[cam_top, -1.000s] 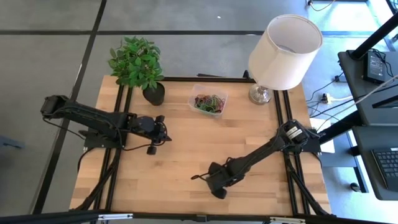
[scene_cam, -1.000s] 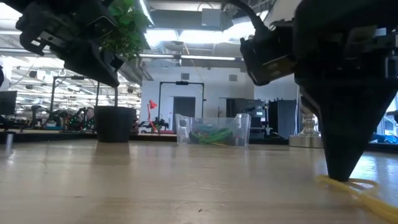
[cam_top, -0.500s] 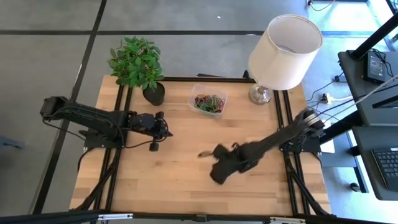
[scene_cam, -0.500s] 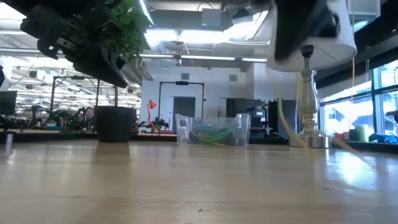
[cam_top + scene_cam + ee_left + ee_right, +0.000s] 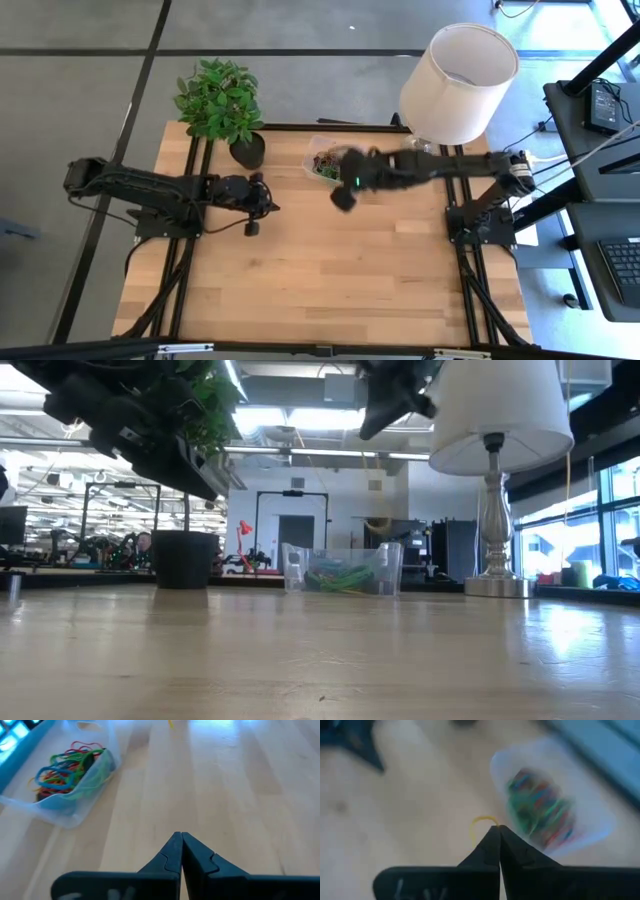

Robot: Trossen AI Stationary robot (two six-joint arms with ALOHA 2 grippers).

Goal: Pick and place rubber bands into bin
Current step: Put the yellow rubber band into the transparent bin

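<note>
Potted plant [image 5: 222, 104] and white-shaded lamp [image 5: 456, 80] at the wooden table's [image 5: 320, 270] far edge.

The high view looks straight down on the whole table [image 5: 330, 270]. The low view sits at tabletop height, facing level across the wood toward the bin [image 5: 342, 568] and the room behind. Each wrist view looks forward past its own fingers, close above the table; both catch the bin [image 5: 60, 775] [image 5: 547, 810], though the right wrist's picture is probably motion-blurred.
</note>
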